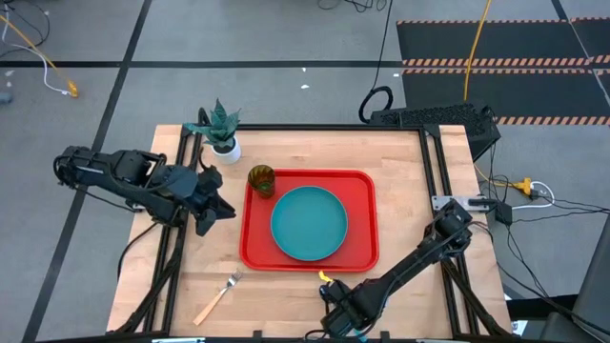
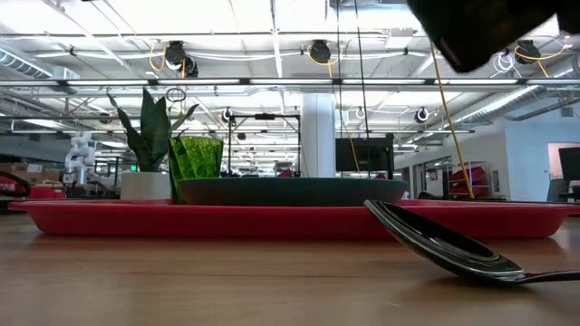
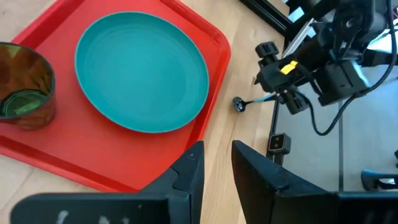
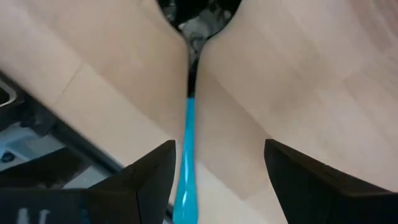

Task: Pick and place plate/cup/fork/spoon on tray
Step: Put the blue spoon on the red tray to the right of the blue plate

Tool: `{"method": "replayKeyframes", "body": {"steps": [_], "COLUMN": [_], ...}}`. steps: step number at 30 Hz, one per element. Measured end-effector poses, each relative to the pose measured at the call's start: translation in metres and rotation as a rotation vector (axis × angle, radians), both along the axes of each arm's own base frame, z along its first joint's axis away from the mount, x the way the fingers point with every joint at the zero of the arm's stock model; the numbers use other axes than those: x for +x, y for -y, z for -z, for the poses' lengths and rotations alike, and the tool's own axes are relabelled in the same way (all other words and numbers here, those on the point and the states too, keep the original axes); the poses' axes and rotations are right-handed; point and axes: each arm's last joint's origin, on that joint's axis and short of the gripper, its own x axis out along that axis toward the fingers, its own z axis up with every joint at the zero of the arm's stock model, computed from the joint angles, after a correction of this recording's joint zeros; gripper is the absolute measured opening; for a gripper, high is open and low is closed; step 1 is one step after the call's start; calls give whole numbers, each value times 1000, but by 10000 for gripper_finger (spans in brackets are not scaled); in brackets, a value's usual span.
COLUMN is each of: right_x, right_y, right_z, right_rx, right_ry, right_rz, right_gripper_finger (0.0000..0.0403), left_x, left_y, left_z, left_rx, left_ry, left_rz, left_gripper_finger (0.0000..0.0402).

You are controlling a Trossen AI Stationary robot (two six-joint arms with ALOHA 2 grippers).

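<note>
The red tray (image 1: pixel 246 229) lies mid-table and holds the teal plate (image 1: pixel 308 222) and the olive-green cup (image 1: pixel 261 179), which stands upright in its far left corner. The fork (image 1: pixel 217 297) lies flat on the wood near the front left. The spoon (image 4: pixel 188 118) lies on the table by the tray's near edge, its bowl tip raised (image 2: pixel 435 243). My right gripper (image 4: pixel 219 144) is open, with a finger on either side of the blue handle, which lies closer to one finger. My left gripper (image 3: pixel 217 168) hovers at the tray's left edge, its fingers a narrow gap apart and empty.
A potted plant in a white pot (image 1: pixel 221 133) stands beyond the tray's far left corner. The right arm (image 1: pixel 419 252) slants across the table's right front. Bare wood shows left of the tray and along the near edge.
</note>
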Motion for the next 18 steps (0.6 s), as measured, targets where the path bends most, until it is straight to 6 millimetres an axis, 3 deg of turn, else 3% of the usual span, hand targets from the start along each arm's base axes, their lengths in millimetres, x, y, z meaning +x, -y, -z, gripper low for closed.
{"method": "replayKeyframes", "body": {"steps": [10,14,18], "right_x": [3,2,0], "right_y": [8,11,13], "right_z": [18,20,20], "right_rx": [36,24,4], "right_ry": [23,12,-12], "right_rz": [96,102,103], "right_gripper_finger": [222,177,97], "left_x": [0,0,0], "left_y": [0,0,0], "left_z": [0,0,0], "left_rx": [-17,-23,-28], "left_ry": [-3,-4,-5], "left_rz": [-3,3,-1], "left_gripper_finger": [83,83,83]}}
